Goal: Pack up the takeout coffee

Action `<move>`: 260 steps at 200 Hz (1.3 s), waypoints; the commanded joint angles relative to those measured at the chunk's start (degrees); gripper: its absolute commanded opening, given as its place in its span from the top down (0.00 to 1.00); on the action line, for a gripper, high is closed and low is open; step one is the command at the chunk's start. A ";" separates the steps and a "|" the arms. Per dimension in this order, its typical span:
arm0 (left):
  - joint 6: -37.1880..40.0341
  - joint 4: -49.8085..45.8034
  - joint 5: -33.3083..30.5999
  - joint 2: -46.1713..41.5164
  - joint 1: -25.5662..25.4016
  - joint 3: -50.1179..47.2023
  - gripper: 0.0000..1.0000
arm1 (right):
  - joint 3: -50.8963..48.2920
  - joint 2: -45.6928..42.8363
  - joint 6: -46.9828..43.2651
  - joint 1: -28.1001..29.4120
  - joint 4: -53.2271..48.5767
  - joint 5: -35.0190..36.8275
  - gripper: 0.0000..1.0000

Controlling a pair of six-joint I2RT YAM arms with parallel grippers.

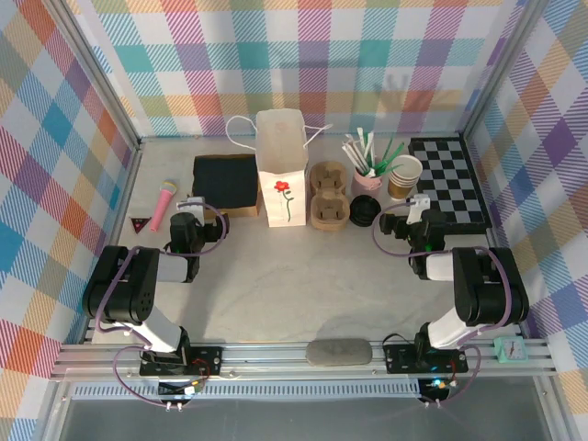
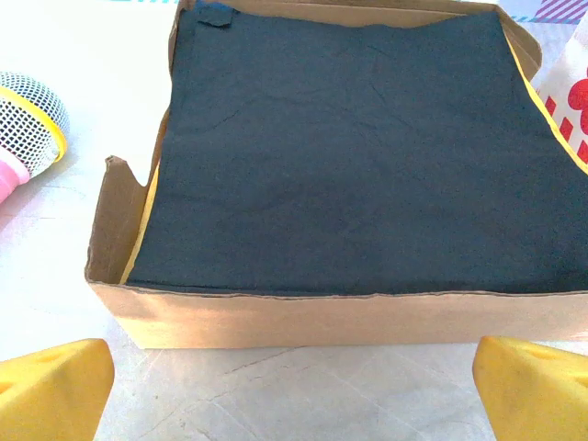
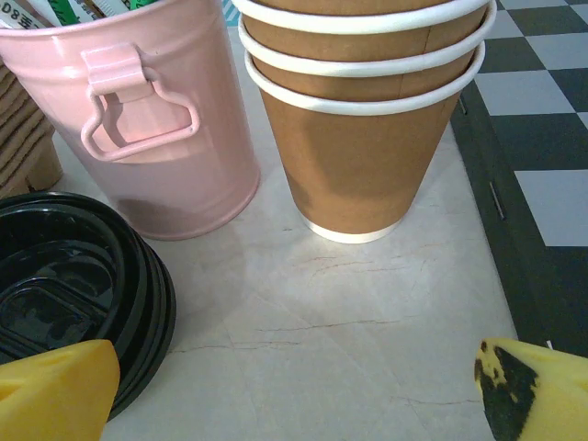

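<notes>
Looking down, I see both arms folded, wrists low over mid bench [image 1: 276, 294]. L gripper [image 2: 294, 395] jaws wide apart, gripping nothing, facing napkin box [image 2: 349, 156]. R gripper [image 3: 294, 400] jaws likewise spread, nothing held, facing kraft cups [image 3: 363, 138] stacked twd bench's far-right corner, beside checkered mat [image 3: 542, 138]. Lid stack [image 3: 73, 294] and pink bucket [image 3: 156, 119] crowd cups' left side.

Top: high, rear, looked down over counter [image 1: 276, 294]. Wrists: low, close, faced box [image 2: 322, 320] beyond left end effector [image 2: 294, 395], cups [image 3: 367, 156] beyond right end effector [image 3: 294, 390]; both shared.
</notes>
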 commanded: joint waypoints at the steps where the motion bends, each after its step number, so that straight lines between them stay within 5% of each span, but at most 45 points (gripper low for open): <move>1: -0.45 -0.07 0.79 -0.65 0.61 0.12 0.00 | 0.72 -0.84 0.74 0.01 0.24 -1.20 0.01; 234: -0.41 -0.41 0.78 -0.58 0.69 0.29 0.00 | 0.67 -0.80 0.70 -0.01 0.23 -1.20 0.01; 260: -1.89 -2.27 -7.85 -3.86 -0.69 0.04 0.00 | 0.13 -6.26 -0.12 0.36 -2.76 -2.01 0.01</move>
